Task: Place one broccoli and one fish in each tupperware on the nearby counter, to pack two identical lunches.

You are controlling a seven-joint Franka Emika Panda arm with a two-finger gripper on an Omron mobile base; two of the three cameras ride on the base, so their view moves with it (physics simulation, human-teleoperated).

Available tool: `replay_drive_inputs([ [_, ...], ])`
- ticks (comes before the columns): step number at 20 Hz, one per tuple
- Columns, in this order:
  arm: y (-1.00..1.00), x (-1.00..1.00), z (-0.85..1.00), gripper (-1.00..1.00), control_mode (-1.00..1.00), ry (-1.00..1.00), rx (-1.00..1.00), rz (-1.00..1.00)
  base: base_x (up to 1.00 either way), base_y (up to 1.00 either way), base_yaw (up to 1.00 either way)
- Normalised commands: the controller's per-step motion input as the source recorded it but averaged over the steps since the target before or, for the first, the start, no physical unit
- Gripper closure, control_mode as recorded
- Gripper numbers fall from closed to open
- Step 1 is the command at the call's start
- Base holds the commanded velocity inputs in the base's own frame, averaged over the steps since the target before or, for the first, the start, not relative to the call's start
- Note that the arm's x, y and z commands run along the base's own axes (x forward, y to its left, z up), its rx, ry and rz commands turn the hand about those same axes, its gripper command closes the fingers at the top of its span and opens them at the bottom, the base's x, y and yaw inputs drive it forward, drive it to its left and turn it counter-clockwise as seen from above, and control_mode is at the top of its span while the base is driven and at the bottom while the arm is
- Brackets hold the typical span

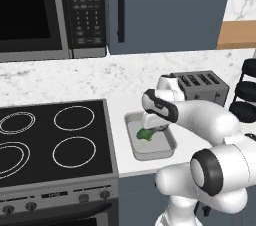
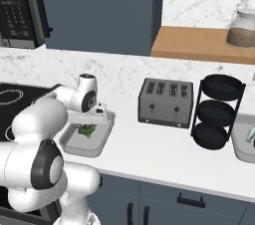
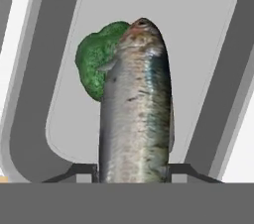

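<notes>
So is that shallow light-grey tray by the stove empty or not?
Not empty. The light-grey tray holds a green broccoli floret, and the gripper holds a silvery fish just above it.

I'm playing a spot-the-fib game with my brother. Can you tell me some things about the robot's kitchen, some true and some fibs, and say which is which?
1. The gripper is holding a fish. True.
2. The tupperware under the hand is empty. False: a green broccoli already lies in it.
3. The toaster stands on the counter between the tupperware and a black three-tier rack. True.
4. The fish is lying flat on the stovetop. False: it hangs in the gripper above the tupperware.
5. A glass jar sits on the wooden shelf. True.
</notes>
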Motion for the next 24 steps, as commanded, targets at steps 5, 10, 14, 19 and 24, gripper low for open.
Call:
replay_drive_inputs([
  [5,-0.11,0.65,-0.25,1.0,-1.0,0.02,0.0,-0.05,0.0,0.0,0.0],
  [10,0.0,0.24,-0.03,1.0,-1.0,0.0,0.0,0.0,0.0,0.0,0.0],
  [14,0.06,-0.33,0.0,1.0,-1.0,-0.05,0.0,0.0,0.0,0.0,0.0],
  [19,0.08,-0.33,0.0,1.0,-1.0,-0.19,0.0,0.0,0.0,0.0,0.0],
  [24,0.74,0.03,-0.26,1.0,-1.0,-0.04,-0.01,0.08,0.0,0.0,0.0],
])
